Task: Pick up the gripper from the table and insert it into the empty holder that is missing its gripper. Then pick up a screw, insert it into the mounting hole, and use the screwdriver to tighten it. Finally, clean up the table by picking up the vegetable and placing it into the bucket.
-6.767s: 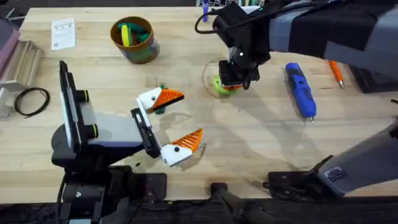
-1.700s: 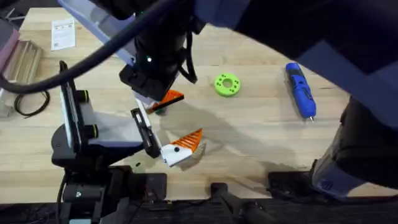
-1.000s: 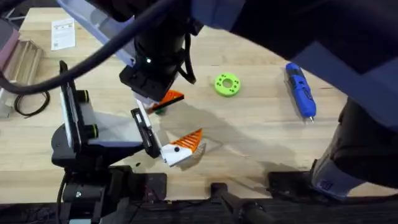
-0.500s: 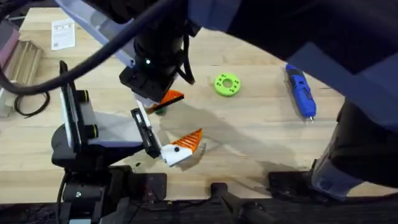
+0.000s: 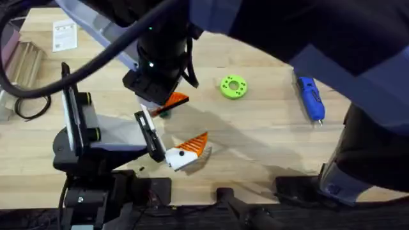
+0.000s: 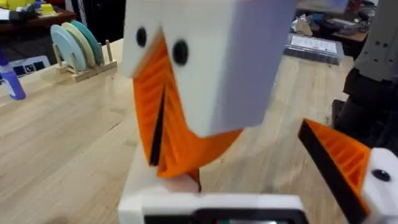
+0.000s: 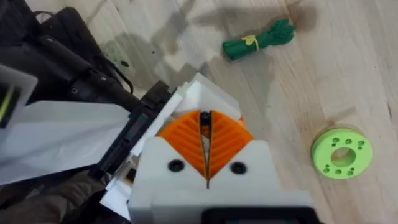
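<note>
The gripper [image 5: 177,100], an orange wedge with a ribbed face, is seen left of centre in the overhead view. It is seated in a white holder on the left end effector [image 5: 195,118], whose two fingers are spread wide apart. Just above it the right end effector [image 7: 205,124] is held with its orange pads pressed together on a thin dark piece [image 7: 204,119], too small to be identified. A white card [image 5: 64,34] lies at the upper left of the bench [image 5: 255,137]; its print cannot be read. No writing can be made out on the blue screwdriver [image 5: 311,99] at the right. The dark-green vegetable [image 7: 258,40], tied with a yellow band, lies beside the gripper. A lime-green disc [image 5: 233,87] lies at centre.
</note>
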### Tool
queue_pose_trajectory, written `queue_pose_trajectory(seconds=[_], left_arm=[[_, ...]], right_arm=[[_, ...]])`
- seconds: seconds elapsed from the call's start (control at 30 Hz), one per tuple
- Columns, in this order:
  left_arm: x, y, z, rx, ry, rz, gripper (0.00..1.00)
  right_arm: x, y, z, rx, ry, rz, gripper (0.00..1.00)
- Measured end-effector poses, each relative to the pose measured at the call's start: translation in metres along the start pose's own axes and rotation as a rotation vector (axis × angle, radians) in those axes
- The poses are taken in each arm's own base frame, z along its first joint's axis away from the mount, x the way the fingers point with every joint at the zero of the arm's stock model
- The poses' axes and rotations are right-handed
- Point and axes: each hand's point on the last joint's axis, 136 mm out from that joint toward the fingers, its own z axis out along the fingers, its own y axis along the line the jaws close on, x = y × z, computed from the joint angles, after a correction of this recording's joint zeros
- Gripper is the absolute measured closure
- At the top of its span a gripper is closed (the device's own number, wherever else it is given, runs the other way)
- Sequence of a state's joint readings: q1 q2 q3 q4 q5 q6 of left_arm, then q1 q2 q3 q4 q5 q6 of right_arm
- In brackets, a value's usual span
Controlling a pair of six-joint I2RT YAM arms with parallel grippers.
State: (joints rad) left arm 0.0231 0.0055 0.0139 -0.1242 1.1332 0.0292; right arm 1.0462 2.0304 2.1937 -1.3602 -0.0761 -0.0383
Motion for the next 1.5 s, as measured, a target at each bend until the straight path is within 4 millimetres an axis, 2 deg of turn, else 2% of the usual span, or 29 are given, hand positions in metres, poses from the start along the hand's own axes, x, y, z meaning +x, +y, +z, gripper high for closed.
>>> queue_pose_trajectory(seconds=[0.1, 0.13, 0.3, 0.33, 0.5, 0.6, 0.63, 0.7, 0.93, 1.0, 1.1, 1.27, 1.37, 1.5], left_arm=[[0.0, 0.0, 0.0, 0.0, 0.0, 0.0, 0.015], [0.0, 0.0, 0.0, 0.0, 0.0, 0.0, 0.015], [0.0, 0.0, 0.0, -0.001, 0.0, 0.0, 0.015], [0.0, 0.0, 0.0, 0.0, 0.0, 0.0, 0.015], [0.0, 0.0, 0.0, 0.0, 0.0, 0.001, 0.015], [0.0, 0.0, 0.0, 0.0, 0.0, 0.001, 0.015], [0.0, 0.0, 0.0, 0.0, 0.0, 0.001, 0.015], [0.0, 0.0, 0.0, 0.0, 0.0, 0.001, 0.016], [0.0, 0.0, 0.0, 0.0, 0.0, 0.001, 0.015], [0.0, 0.0, 0.0, 0.0, 0.0, 0.001, 0.015], [0.0, 0.0, 0.0, 0.0, 0.0, 0.001, 0.015], [0.0, 0.0, 0.0, 0.0, 0.0, 0.001, 0.015], [0.0, 0.0, 0.0, 0.0, 0.0, 0.002, 0.016], [0.0, 0.0, 0.0, 0.0, 0.0, 0.002, 0.015]], right_arm=[[0.0, 0.0, 0.0, 0.0, 0.0, 0.001, 0.986], [0.0, 0.0, 0.0, -0.001, 0.002, 0.002, 0.895], [0.002, -0.006, -0.001, 0.022, 0.009, 0.001, 0.193], [0.002, -0.009, -0.001, 0.026, 0.007, 0.005, 0.162], [0.002, -0.01, -0.004, 0.029, 0.001, 0.009, 0.149], [0.002, -0.011, -0.013, 0.028, -0.019, 0.028, 0.149], [0.005, -0.018, -0.027, 0.029, -0.043, 0.074, 0.149], [0.009, -0.03, -0.036, 0.035, -0.051, 0.129, 0.15], [0.025, -0.091, -0.051, 0.077, -0.054, 0.365, 0.15], [0.027, -0.103, -0.055, 0.109, -0.07, 0.396, 0.15], [0.032, -0.112, -0.067, 0.171, -0.114, 0.404, 0.149], [0.059, -0.123, -0.099, 0.239, -0.231, 0.455, 0.148], [0.099, -0.145, -0.116, 0.29, -0.274, 0.581, 0.147], [0.157, -0.17, -0.13, 0.357, -0.281, 0.763, 0.147]])
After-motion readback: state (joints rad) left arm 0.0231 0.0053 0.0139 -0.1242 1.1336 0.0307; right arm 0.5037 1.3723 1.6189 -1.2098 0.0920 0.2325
